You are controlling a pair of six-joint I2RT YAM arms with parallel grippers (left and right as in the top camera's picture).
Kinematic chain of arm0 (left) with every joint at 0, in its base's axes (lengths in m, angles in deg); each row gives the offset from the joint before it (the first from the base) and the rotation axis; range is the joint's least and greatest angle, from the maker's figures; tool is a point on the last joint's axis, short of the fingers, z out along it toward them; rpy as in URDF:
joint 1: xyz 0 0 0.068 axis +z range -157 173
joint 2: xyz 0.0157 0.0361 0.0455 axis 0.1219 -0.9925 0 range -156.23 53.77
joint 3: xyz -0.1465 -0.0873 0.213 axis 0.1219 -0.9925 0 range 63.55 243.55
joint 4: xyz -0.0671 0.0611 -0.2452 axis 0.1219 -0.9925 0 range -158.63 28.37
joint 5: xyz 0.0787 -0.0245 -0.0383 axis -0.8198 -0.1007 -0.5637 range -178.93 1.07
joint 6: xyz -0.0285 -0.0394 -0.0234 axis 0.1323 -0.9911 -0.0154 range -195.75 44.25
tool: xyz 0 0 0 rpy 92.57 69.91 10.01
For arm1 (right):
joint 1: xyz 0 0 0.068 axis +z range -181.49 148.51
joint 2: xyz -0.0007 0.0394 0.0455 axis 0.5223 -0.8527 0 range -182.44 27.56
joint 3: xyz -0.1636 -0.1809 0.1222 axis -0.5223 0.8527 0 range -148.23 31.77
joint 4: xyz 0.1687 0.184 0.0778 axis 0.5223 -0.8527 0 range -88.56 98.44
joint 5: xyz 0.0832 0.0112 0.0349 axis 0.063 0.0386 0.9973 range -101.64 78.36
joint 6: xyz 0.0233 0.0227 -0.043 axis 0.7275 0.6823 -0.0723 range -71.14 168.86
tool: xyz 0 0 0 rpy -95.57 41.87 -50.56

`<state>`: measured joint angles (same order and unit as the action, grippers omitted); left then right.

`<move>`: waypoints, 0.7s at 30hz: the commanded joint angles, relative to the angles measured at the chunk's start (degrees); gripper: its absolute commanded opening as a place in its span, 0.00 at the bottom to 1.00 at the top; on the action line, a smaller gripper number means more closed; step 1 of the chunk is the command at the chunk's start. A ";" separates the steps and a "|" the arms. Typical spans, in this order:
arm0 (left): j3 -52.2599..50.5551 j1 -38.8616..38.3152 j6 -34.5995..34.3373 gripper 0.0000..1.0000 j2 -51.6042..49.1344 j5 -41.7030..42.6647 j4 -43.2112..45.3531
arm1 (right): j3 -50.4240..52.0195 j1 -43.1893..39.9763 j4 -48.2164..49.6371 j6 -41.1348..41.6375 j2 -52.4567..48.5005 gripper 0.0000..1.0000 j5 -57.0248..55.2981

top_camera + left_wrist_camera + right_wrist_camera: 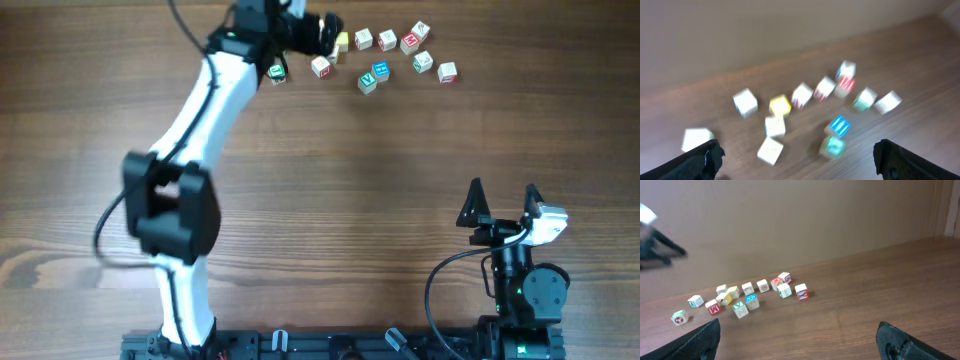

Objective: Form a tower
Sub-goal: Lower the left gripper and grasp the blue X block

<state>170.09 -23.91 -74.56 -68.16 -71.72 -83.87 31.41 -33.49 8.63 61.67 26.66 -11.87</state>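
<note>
- Nearest the arm bases, well short of the V cube (367, 82) and off to its right in the overhead view, the right gripper (503, 186) sits low over the table (330, 200). Its jaws are spread wide, with nothing between them.
- Left of the V cube and nearer than it, the left arm (200, 120) stretches from the base edge slantwise across the bare wood towards the far side.
- The V cube sits on the table at the near edge of a loose cluster of pale letter cubes (390, 40), green letter up.
- A blue cube (380, 70) lies just beyond the V cube on the right and seems to touch it.
- A red Y cube (447, 72) lies to the right of the V cube, apart from it. A green-marked cube (276, 73) lies well to the left, beside the left arm.
- The pictures do not settle whether any cube rests on another; the left wrist view is blurred.
- Beyond the V cube and to its left, the left gripper (797, 147) hangs at the cluster's far-left end, next to a yellow cube (342, 42). Its jaws are wide apart and hold nothing.
</note>
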 commanded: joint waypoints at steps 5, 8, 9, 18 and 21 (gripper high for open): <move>0.44 -1.66 0.04 1.00 -13.70 -1.95 11.02 | 0.07 -0.22 0.20 0.83 0.33 1.00 0.20; 0.44 -2.45 0.04 1.00 -16.76 -5.42 14.56 | 0.07 -0.22 0.20 0.83 0.33 1.00 0.20; 0.44 -2.67 0.04 0.99 -17.90 -6.23 15.26 | 0.07 -0.22 0.20 0.85 0.33 1.00 0.20; 0.42 -2.47 0.04 0.75 -21.79 -10.49 22.53 | 0.07 -0.22 0.17 0.83 0.33 1.00 0.20; 0.42 -2.25 0.04 0.47 -21.75 -10.49 24.55 | 0.07 -0.22 0.20 0.83 0.33 1.00 0.20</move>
<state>170.00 -26.71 -74.63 -89.49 -81.25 -60.57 31.41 -33.49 8.65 61.67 26.66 -11.87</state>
